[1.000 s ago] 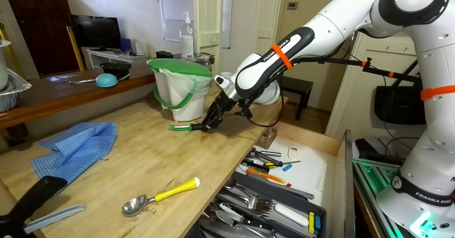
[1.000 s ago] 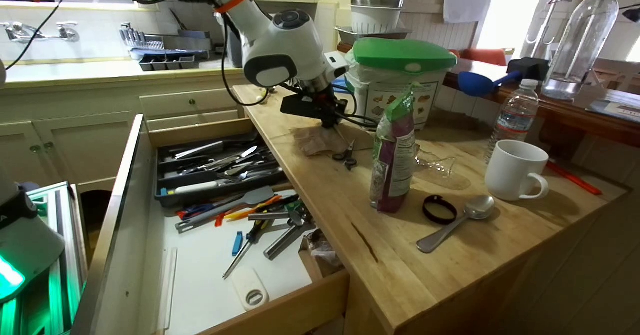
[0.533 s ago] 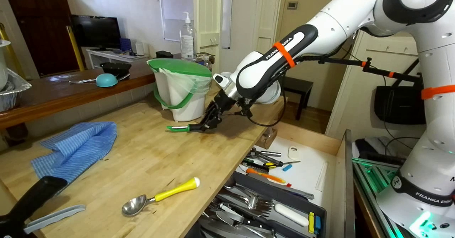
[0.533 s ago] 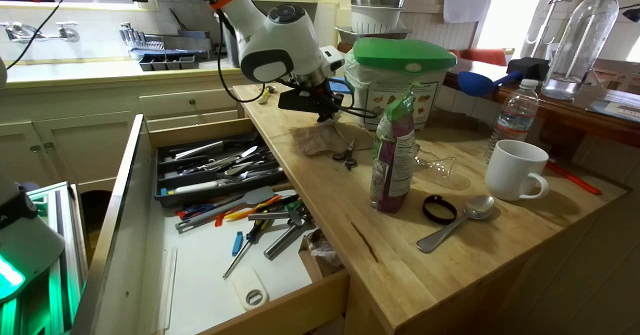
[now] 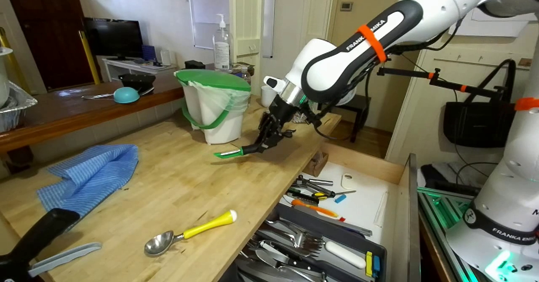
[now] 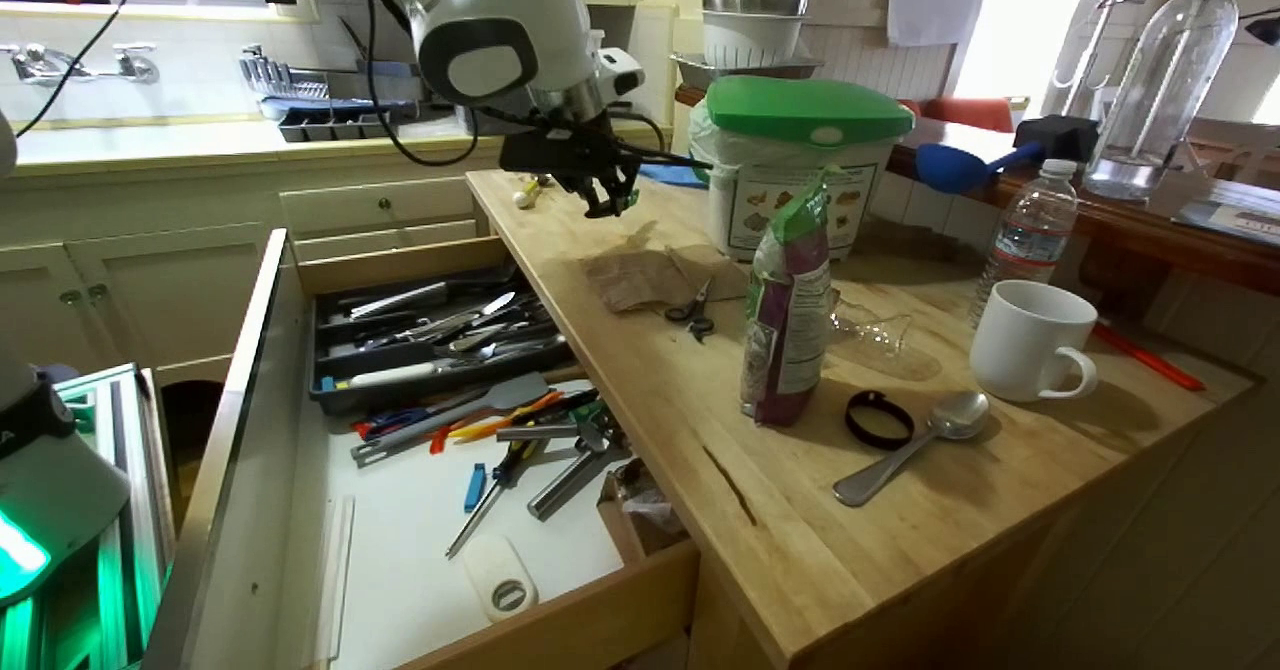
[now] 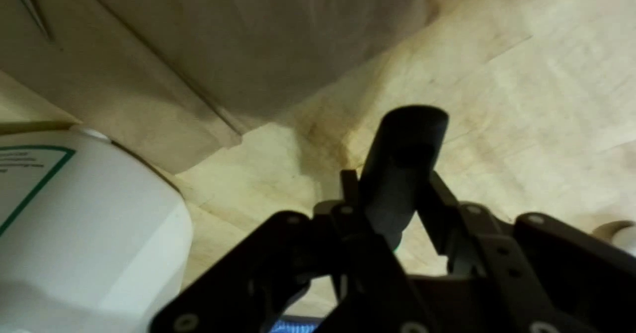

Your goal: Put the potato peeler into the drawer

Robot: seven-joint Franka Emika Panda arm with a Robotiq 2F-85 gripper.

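The potato peeler has a green head with a metal blade and a black handle. My gripper is shut on its handle and holds it over the wooden counter, head pointing away from the arm. In the wrist view the black handle sits between the fingertips; the head is hidden there. In an exterior view the gripper hides nearly all of the peeler, with only a bit of green showing. The open drawer lies below the counter edge; it also shows in an exterior view.
A white bucket with a green lid stands close to the gripper. A dark cutlery tray, a screwdriver and other tools lie in the drawer. A brown paper piece, scissors and a bag are on the counter.
My gripper has risen off the counter and moved back from the bucket toward the drawer side, carrying the peeler. The drawer and counter items have not moved.
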